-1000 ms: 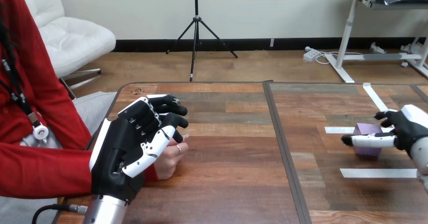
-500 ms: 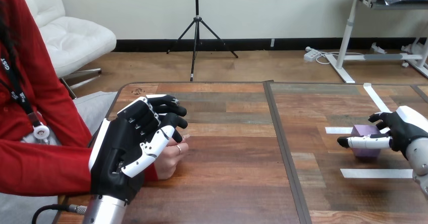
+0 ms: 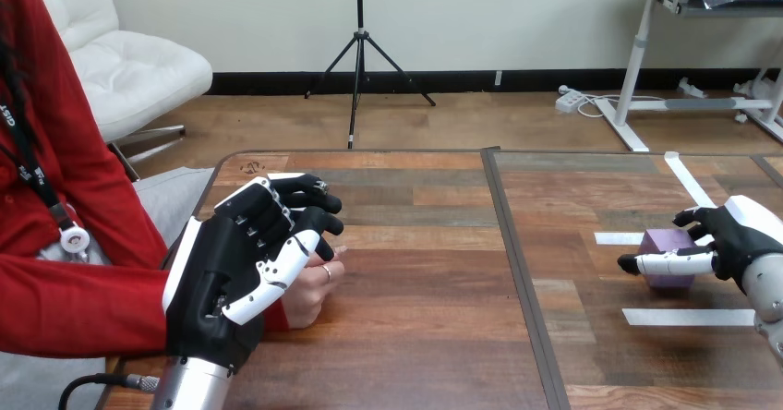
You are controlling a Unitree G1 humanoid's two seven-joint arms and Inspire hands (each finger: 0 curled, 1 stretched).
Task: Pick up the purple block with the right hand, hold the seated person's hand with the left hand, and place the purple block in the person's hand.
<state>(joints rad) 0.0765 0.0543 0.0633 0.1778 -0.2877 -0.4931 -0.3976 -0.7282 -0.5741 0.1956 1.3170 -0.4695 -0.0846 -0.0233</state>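
Hardly anything is changing from half a second ago. Nearest us, the left hand (image 3: 231, 267) is staying exactly where it was, its black palm side facing the camera at the table's left side. It is hovering well above the person's hand (image 3: 309, 295), which is resting on the wood as a loose fist and peeking out past it on the right. The two are overlapping from this angle, but the robot hand is not actually gripping.

Over at the right edge, the right hand (image 3: 739, 239) is keeping its place around the purple block (image 3: 672, 244). Its thumb is stretching across the block's near face while the dark fingers (image 3: 694, 216) are curling round the far side, so the block is sitting bracketed between them. The block is not leaving the table yet; it is sitting on the boards in the same spot as before.

The wooden table (image 3: 415, 336) is showing planks of mixed brown, with a dark seam (image 3: 517, 262) running from near to far between the two hands.

White tape strips are lying around the block: the near strip (image 3: 688, 318) just this side of it, a short strip (image 3: 619, 238) beside it on the left, and an angled strip (image 3: 685, 177) farther back. Nothing is standing between the two hands.
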